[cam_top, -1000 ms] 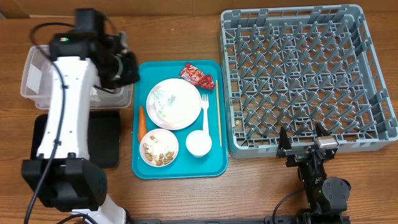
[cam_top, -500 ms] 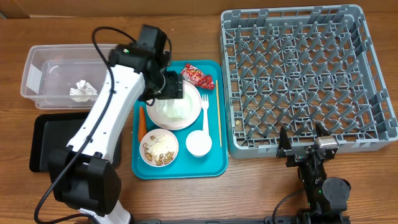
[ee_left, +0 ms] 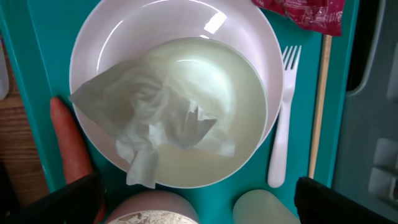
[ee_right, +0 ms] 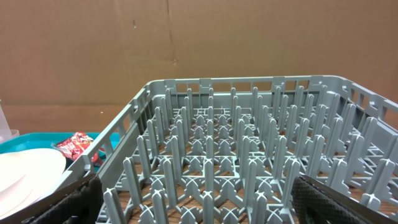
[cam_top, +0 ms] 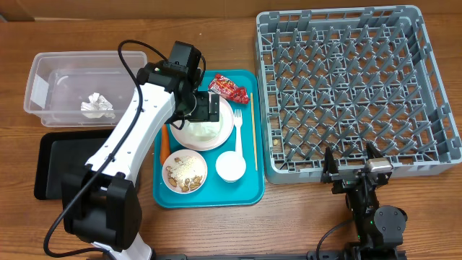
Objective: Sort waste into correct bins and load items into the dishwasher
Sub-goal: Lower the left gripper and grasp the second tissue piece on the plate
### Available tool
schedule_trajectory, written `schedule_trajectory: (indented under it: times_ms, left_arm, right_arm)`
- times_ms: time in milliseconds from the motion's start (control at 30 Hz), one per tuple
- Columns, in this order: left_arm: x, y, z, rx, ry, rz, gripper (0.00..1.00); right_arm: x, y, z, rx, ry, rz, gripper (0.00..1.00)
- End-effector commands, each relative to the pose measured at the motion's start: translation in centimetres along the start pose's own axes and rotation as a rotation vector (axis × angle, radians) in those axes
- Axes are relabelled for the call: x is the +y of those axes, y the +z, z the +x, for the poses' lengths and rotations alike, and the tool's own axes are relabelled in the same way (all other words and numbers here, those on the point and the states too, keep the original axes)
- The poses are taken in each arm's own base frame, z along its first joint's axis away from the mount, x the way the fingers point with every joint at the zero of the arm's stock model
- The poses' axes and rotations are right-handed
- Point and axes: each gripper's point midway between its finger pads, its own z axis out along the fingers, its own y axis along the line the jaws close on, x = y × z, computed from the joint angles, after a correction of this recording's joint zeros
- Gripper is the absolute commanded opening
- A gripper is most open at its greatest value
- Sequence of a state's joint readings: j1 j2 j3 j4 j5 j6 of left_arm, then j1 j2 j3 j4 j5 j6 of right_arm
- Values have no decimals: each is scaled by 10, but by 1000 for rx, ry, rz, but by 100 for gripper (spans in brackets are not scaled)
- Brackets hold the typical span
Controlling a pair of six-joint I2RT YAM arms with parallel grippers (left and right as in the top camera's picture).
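Note:
My left gripper hangs open over the white plate on the teal tray, holding nothing. In the left wrist view a crumpled napkin lies on the plate, between the carrot and the fork. The wooden stick and the red wrapper lie to the right. Another napkin sits in the clear tub. The black tray lies below it. My right gripper rests open at the front edge of the grey dish rack.
The teal tray also carries a bowl of scraps and a small cup. My left arm stretches across the table from the front left, over part of the black tray.
My left gripper opened over the clear tub, leaving a napkin there, then swung right to above the plate. The right arm has not moved.

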State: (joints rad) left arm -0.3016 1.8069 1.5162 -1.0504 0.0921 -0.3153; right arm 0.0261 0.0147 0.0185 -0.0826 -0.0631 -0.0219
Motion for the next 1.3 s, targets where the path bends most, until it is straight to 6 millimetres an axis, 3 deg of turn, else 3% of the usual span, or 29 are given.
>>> schedule_trajectory:
  times_ms: [0, 200, 533, 900, 1267]
  left_arm:
    - [2, 4, 0, -5, 0, -24, 100]
    - [16, 3, -6, -40, 0, -106, 100]
    - [16, 16, -16, -97, 2, -98, 100]
    - [36, 33, -9, -103, -1, -184, 100]
    - [33, 35, -17, -142, -2, -170, 100]
  right_arm:
    - [0, 0, 2, -5, -2, 2, 100]
    - [0, 0, 2, -5, -2, 2, 100]
    - [0, 0, 2, -5, -2, 2, 100]
    - [0, 0, 2, -5, -2, 2, 100]
    - [0, 0, 2, -5, -2, 2, 100]
